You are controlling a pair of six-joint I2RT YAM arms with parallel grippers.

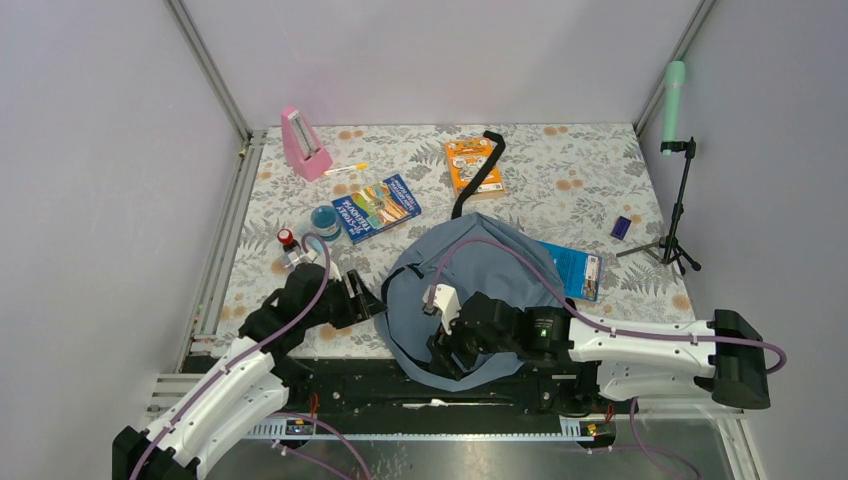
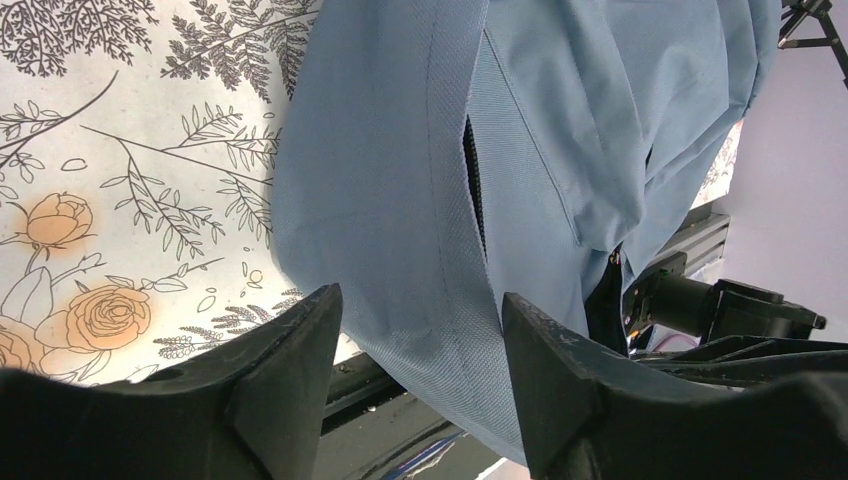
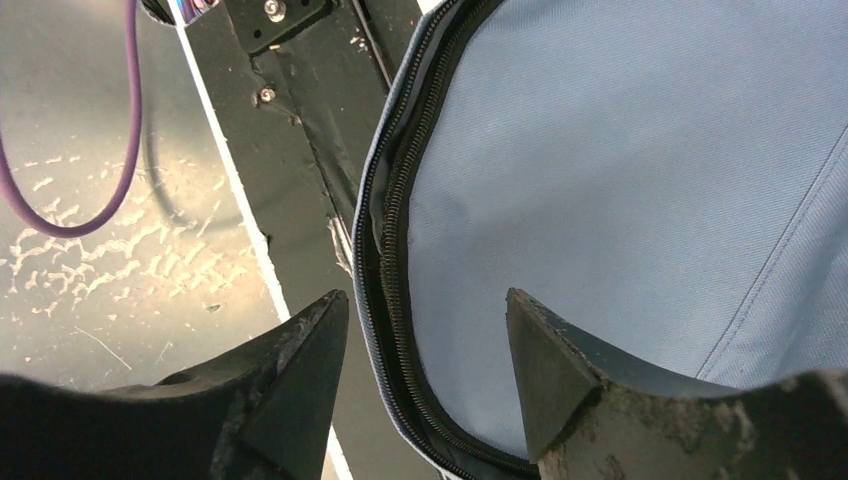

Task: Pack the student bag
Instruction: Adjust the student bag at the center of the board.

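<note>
Our left tool has its jaws apart, with nothing pinched between them. The left rim of the student bag lies just beyond its fingertips. We judge it is there to steady the fabric on that side. Our right tool is also spread and empty. It hangs over the curved zipper at the bag's near end, with one finger to each side of that seam. From this placement we judge the step in hand to be getting the main compartment open, since little can go in until the mouth gapes. We cannot tell from the wrist view whether the zipper teeth are fully meshed.

The bag lies flat at the near middle of the surface, between the two arms. Its rounded near end hangs over the black rail at the surface's edge. That overhang probably leaves room for a finger to come under the seam. Its black strap trails away across the orange book. A blue book lies to the left, well apart from the bag, and both books are not yet packed.
</note>
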